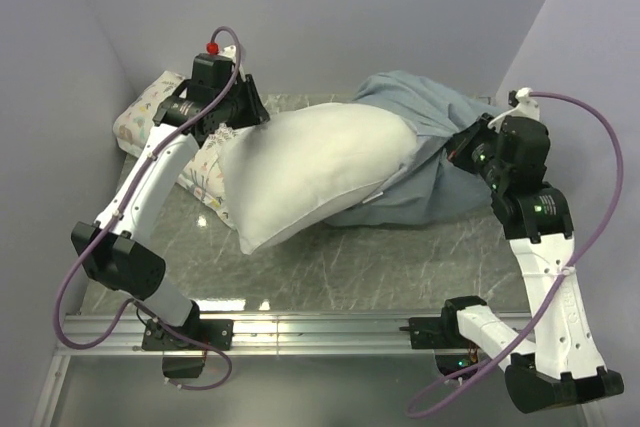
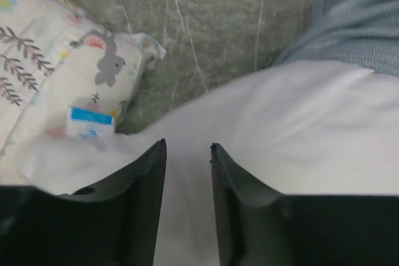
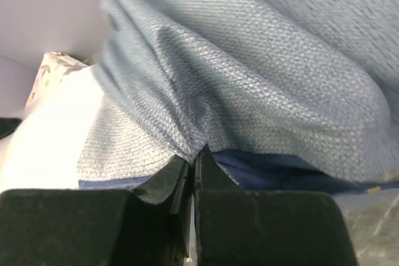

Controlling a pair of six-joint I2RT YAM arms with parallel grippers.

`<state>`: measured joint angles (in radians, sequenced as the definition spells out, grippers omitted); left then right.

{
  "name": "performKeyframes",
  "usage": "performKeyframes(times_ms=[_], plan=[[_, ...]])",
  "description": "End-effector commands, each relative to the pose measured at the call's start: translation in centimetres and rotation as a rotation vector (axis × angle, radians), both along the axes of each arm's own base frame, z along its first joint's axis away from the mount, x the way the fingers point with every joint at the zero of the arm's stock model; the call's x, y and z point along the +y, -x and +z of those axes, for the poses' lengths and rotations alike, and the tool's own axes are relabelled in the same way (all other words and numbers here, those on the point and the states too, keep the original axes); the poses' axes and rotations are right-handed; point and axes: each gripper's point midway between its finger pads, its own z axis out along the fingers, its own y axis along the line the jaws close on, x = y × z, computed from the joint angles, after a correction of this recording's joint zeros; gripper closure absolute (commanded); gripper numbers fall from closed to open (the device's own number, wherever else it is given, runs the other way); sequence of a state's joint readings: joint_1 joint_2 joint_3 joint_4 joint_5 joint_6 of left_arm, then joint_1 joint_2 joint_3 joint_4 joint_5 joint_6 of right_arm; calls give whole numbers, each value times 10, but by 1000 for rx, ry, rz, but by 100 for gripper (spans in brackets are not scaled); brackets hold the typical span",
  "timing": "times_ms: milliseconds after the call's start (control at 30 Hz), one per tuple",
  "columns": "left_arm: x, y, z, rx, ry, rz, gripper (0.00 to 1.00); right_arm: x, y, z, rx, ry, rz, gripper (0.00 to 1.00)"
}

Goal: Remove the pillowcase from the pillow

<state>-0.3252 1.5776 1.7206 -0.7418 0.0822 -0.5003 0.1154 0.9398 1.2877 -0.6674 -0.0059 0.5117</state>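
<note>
The plump white pillow [image 1: 310, 172] is held up above the middle of the table, its right end still inside the pillowcase [image 1: 425, 112]. The case is bunched up with its paler blue-grey inner side out. At the pillow's far left corner my left gripper [image 1: 250, 112] has its jaws a little apart. In the left wrist view the white pillow [image 2: 280, 123] runs under and between the left gripper [image 2: 187, 146] fingers. My right gripper [image 1: 455, 152] is at the case's right side. In the right wrist view the right gripper [image 3: 194, 154] is shut on a fold of the pillowcase [image 3: 249, 73], and a dark navy strip shows below.
A smaller floral-print pillow [image 1: 150, 112] lies at the back left against the wall, and its corner [image 2: 62, 73] sits just left of my left gripper. The table is green marble [image 1: 350, 262] with walls on three sides. A metal rail [image 1: 320, 327] runs along the near edge.
</note>
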Motion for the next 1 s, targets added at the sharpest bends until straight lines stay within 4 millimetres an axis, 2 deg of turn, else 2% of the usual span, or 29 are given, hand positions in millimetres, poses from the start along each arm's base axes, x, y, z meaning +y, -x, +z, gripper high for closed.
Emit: performKeyframes(times_ms=[0,33,67,100,133,200,233,300,333,400,433,500,533,600,633,667,767,967], plan=[[24,-6,66,-260,-60,64,57,-30,12,54,-155,66,-130,100],[10,0,73,-278,-62,30,48,-28,11,51,-150,66,-119,100],[5,3,75,-288,-89,4,34,-25,10,47,-141,64,-112,100],[-1,7,77,-296,-103,-11,29,-23,8,39,-125,69,-106,100],[-17,15,84,-317,-109,-55,24,-19,7,35,-117,71,-96,100],[-29,27,92,-353,-145,-103,21,-15,6,30,-107,72,-90,100],[-48,40,98,-375,-147,-155,20,-11,6,30,-108,75,-84,100],[-64,58,102,-400,-178,-228,19,-9,5,33,-107,86,-88,100],[-87,78,98,-403,-184,-301,18,-7,5,34,-107,90,-87,100],[-104,99,91,-409,-217,-368,18,-5,4,38,-109,100,-90,100],[-125,120,73,-392,-238,-444,17,-4,4,40,-111,102,-89,100],[-145,140,47,-382,-272,-518,17,-3,2,42,-113,104,-89,100],[-163,160,38,-392,-284,-580,16,-1,0,40,-107,106,-87,100],[-181,179,24,-411,-306,-643,16,1,0,42,-110,103,-80,100],[-195,194,16,-421,-305,-690,16,2,-1,41,-108,105,-78,100],[-201,201,12,-432,-317,-714,1,3,-1,41,-105,107,-78,100],[-216,216,2,-454,-318,-759,1,5,-1,40,-105,113,-76,100],[-225,219,-15,-466,-364,-751,1,4,-1,40,-104,120,-79,100]])
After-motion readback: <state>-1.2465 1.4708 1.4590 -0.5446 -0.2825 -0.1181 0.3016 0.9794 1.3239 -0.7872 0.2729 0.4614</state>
